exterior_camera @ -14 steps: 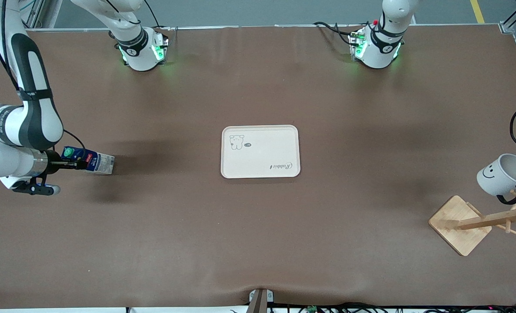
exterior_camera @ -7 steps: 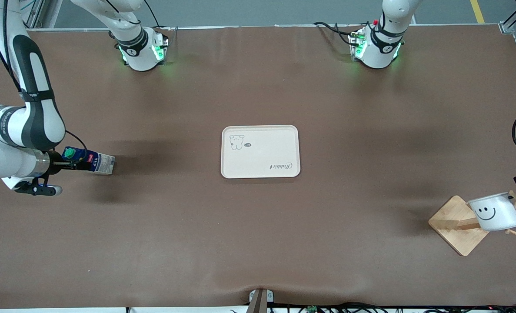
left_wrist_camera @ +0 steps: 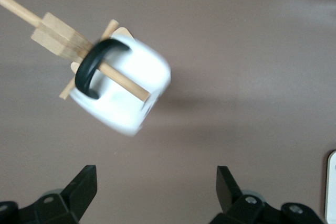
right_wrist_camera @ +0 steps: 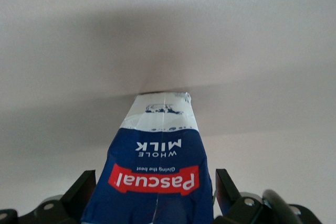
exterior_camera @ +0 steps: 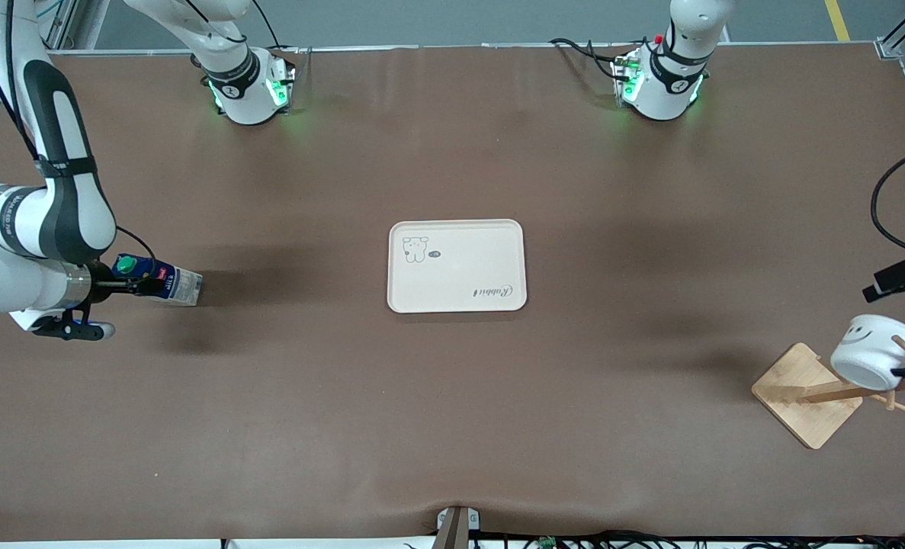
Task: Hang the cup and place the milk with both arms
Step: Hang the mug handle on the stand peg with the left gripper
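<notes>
The cup [exterior_camera: 875, 352], white with a smiley face, hangs tilted by its black handle [left_wrist_camera: 90, 69] on a peg of the wooden rack [exterior_camera: 803, 393] at the left arm's end of the table. My left gripper [exterior_camera: 896, 277] is above it, apart from it, and in the left wrist view the left gripper [left_wrist_camera: 156, 179] is open and empty. The milk [exterior_camera: 158, 280], a blue carton with a green cap, stands on the table at the right arm's end. My right gripper [exterior_camera: 146, 284] is open around its upper part, and the fingers [right_wrist_camera: 84, 187] flank the carton [right_wrist_camera: 157, 156].
A white tray [exterior_camera: 460, 286] with a small animal drawing lies at the table's middle with nothing on it. The rack's square base sits close to the table's edge at the left arm's end. Brown cloth covers the table.
The left gripper opened and let go of the cup, which dropped onto the rack peg and swung; that gripper rose away. The right gripper opened around the milk.
</notes>
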Motion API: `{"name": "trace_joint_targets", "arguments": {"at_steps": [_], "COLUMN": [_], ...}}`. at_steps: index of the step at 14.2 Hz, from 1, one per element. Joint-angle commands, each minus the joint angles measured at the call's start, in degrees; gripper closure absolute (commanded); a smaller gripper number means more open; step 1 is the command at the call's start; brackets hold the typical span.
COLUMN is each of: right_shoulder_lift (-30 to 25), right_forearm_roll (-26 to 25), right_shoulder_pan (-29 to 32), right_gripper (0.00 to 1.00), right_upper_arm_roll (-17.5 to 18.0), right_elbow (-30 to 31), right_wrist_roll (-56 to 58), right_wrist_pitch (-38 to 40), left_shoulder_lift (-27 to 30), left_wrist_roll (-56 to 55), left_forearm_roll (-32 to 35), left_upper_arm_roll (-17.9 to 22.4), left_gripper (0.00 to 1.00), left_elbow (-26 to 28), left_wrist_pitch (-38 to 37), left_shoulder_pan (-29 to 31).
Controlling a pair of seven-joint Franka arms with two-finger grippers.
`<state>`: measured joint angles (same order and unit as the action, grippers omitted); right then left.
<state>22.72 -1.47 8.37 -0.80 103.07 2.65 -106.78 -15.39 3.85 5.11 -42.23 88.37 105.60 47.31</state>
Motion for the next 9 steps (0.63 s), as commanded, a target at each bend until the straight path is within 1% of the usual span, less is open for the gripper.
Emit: {"name": "trace_joint_targets", "arguments": {"at_steps": [1,3,5,7,9], "right_shoulder_lift": [-1.19,-1.28,-1.28,-1.28,-1.36], "right_forearm_roll": [-0.55,-0.55,-0.47,-0.46,-0.46], "right_shoulder_pan": [0.86,0.86,1.03,1.30,1.21], "right_gripper": [0.00,0.00,0.00,0.00,0.00], "right_upper_arm_roll": [0.89,0.98,0.98,0.89,0.89], "right_elbow": [-0.24,-1.11,-2.00,-2.52,-3.66], "right_wrist_roll": [0.52,0.52,2.52,4.12,4.12], "right_wrist_pitch": [2.97,4.38,5.53,5.71,6.84], "left_shoulder_lift": [3.95,6.32,7.29,7.21,6.60], "left_wrist_roll": [-4.10,-7.09,-7.19,-7.02,-6.31], "left_forearm_roll": [2.53,2.45,2.53,2.62,2.62], "left_upper_arm_roll": [-2.50,-4.17,-5.40,-5.67,-5.49], "left_gripper": [0.00,0.00,0.00,0.00,0.00], "left_elbow": [0.05,-0.22,-1.53,-3.81,-4.78], "left_wrist_pitch": [-5.39,-8.47,-10.67,-12.08,-12.09], "left_shoulder_pan": [0.06,0.06,0.06,0.06,0.06]}}
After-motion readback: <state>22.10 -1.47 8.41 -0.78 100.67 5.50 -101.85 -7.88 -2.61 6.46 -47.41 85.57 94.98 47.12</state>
